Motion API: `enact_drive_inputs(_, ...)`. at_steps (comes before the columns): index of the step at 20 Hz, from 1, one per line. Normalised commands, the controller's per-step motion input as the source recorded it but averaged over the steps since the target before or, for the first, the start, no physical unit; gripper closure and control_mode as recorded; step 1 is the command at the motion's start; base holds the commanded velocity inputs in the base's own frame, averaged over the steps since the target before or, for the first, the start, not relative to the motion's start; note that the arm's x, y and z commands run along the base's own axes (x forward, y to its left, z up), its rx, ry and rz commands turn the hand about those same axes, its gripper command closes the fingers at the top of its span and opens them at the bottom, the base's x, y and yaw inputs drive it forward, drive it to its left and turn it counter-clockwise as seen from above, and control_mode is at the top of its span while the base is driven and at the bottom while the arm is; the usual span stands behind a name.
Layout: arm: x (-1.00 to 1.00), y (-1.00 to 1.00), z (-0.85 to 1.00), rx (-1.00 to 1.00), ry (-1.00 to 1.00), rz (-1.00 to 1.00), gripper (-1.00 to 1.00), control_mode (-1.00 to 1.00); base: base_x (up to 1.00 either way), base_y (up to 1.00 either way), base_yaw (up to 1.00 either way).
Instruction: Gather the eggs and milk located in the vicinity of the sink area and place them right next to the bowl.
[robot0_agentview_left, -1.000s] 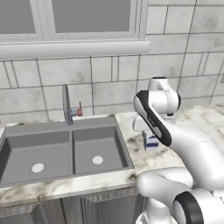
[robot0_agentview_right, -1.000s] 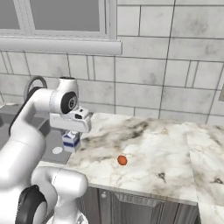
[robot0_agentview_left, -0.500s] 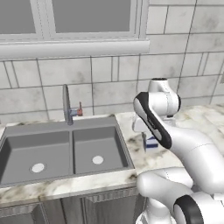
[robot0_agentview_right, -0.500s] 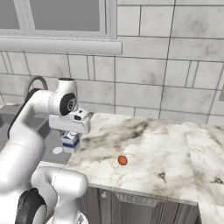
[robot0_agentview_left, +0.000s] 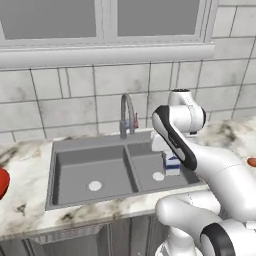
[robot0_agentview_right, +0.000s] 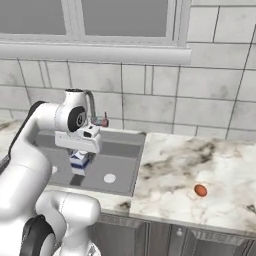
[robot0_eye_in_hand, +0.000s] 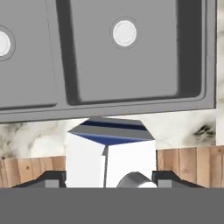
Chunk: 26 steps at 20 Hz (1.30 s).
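Milk (robot0_agentview_left: 171, 163) carton upright, lifted over right sink (robot0_agentview_left: 100, 172) basin; egg (robot0_agentview_right: 200, 190) on counter; bowl (robot0_agentview_left: 2, 181) far left.

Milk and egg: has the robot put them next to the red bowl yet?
Not yet. The gripper is shut on the milk, carrying it above the sink. The egg lies on the counter right of the sink. The bowl sits far left, nothing beside it.

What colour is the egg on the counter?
Orange-brown. The egg shows best in the right base view, lying alone on the marble counter.
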Motion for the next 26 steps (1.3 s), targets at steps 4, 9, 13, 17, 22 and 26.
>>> enact_drive_inputs(4, 0.0, 0.0, 0.0, 0.0, 0.0, 0.0, 1.0, 1.0, -0.14, 1.0, 0.0)
enact_drive_inputs(9, 0.0, 0.0, 0.0, 0.0, 0.0, 0.0, 1.0, 1.0, -0.02, 1.0, -0.01)
enact_drive_inputs(13, 0.0, 0.0, 0.0, 0.0, 0.0, 0.0, 1.0, 1.0, 0.0, 1.0, 0.0)
enact_drive_inputs(17, 0.0, 0.0, 0.0, 0.0, 0.0, 0.0, 1.0, 1.0, 0.0, 0.96, 0.0)
enact_drive_inputs(22, 0.0, 0.0, 0.0, 0.0, 0.0, 0.0, 1.0, 1.0, 0.0, 0.83, 0.0)
enact_drive_inputs(26, 0.0, 0.06, 0.0, 0.0, 0.0, 0.0, 1.0, -1.0, 0.0, 0.27, 0.0)
